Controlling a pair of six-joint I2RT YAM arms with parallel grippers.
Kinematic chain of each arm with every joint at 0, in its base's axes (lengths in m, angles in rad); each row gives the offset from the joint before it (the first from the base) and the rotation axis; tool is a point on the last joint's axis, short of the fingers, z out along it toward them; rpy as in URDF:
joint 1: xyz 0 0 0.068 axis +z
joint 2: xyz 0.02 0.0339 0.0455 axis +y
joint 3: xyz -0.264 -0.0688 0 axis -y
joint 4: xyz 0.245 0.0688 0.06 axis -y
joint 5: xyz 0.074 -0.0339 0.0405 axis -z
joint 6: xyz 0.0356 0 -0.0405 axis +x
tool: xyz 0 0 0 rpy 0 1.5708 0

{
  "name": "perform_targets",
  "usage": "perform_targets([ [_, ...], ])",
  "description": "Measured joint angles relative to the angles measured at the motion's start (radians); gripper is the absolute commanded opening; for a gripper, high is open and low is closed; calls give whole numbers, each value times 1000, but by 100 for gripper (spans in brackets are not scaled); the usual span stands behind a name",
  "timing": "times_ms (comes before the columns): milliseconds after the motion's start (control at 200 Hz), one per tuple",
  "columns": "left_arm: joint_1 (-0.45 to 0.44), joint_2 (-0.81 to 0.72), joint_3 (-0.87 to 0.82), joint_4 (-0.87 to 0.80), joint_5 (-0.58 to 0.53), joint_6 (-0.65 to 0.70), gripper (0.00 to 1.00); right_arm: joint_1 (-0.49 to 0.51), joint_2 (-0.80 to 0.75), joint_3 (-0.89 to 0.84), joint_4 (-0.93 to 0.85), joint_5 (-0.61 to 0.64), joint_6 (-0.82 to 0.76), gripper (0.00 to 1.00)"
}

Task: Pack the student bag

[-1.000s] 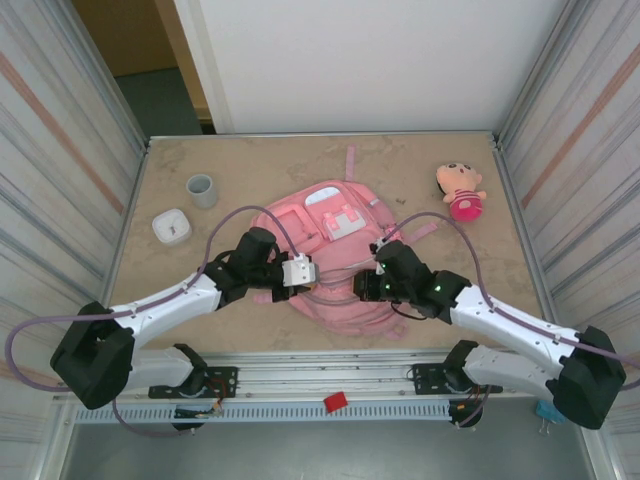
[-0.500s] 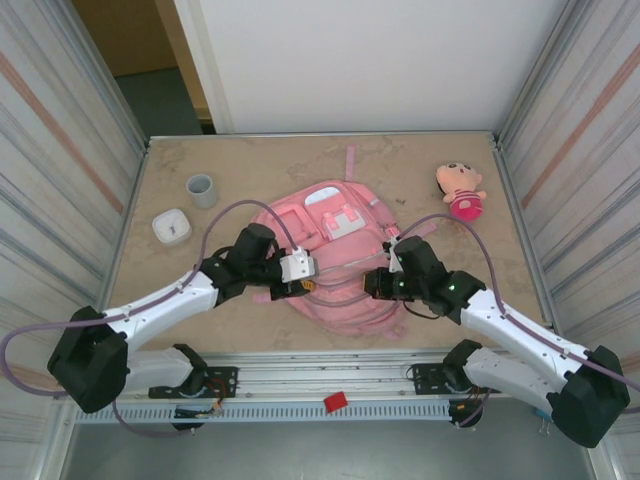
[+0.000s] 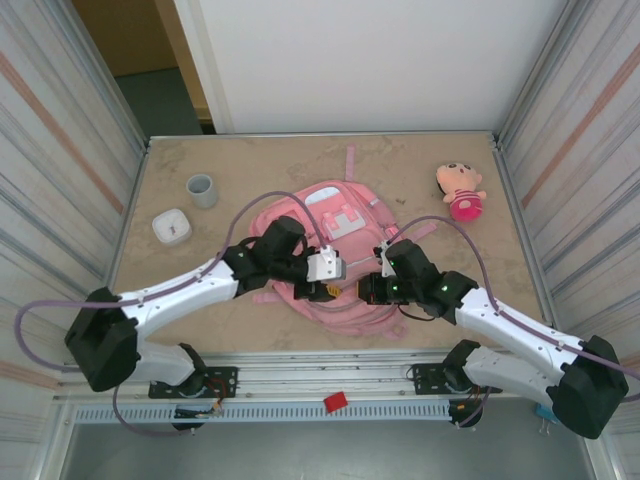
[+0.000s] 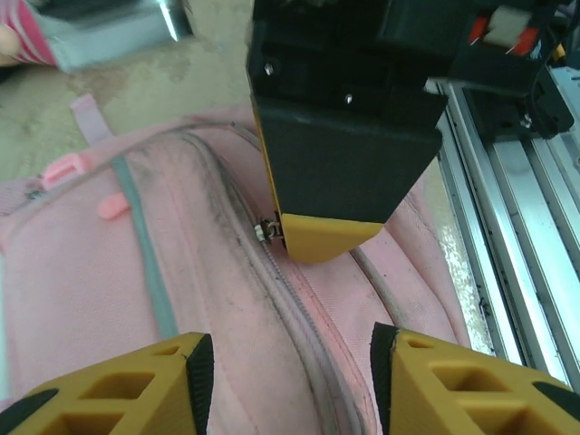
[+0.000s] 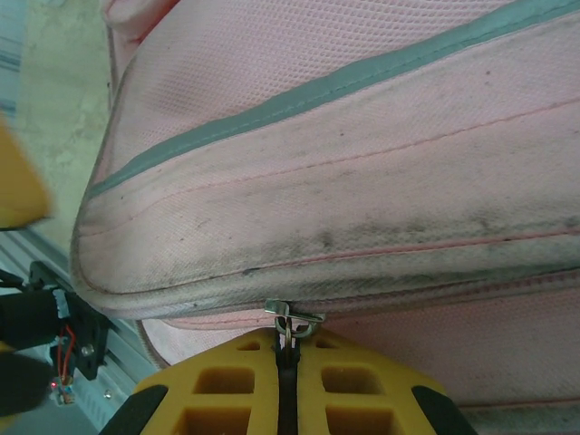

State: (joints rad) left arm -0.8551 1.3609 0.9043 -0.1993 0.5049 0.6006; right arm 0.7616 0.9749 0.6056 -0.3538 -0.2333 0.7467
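Contact sits on the near rim of the student bag [image 3: 365, 230], which lies flat in the middle of the desk [image 3: 250, 165] with a strap pointing to the far side. The right end effector [image 5: 286, 362] is pinched tight on the zipper pull [image 5: 292, 319], its yellow fingers pressed together with the small metal tab between them. From that pull the zipper track [image 4: 290, 308] runs along the bag's edge straight toward the left end effector [image 4: 285, 381]. The closure's long axis therefore lies roughly between the two arms, left to right in the overhead view. The left end effector faces the right one, close but apart, its fingers spread about halfway and holding nothing. The seam passes under that gap; whether the fingers touch the fabric I cannot tell. The right arm is on the pull, so moving the slider looks like its job, probably with the left steadying the bag. A plush doll [image 3: 460, 190] and a cup [image 3: 201, 190] sit well apart from the bag.
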Motion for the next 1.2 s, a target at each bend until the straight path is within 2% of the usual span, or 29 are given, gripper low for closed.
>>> perform_targets([
  [125,-10,63,10,-14,-7,-1,45,3,0,0,8,0,0,4],
  [341,-16,84,21,-40,-50,7,13,4,0,0,10,0,0,3],
  [551,-16,26,-4,-54,-116,43,9,-58,-17,0,1,-11,-3,2],
  [661,11,-37,-34,-68,-138,68,9,-115,-47,0,-6,-38,-12,4],
  [777,34,-106,-60,-112,-171,94,12,-120,-51,0,-13,-61,-36,3],
  [827,43,-129,-68,-136,-182,104,16,-103,-43,2,-14,-67,-50,3],
  [907,59,-166,-81,-182,-203,109,34,-60,-23,13,-14,-66,-60,3],
  [1002,77,-203,-89,-220,-223,110,45,-20,0,25,-13,-54,-71,2],
  [1198,43,-208,-89,-196,-212,83,51,19,64,41,-14,-51,-78,2],
])
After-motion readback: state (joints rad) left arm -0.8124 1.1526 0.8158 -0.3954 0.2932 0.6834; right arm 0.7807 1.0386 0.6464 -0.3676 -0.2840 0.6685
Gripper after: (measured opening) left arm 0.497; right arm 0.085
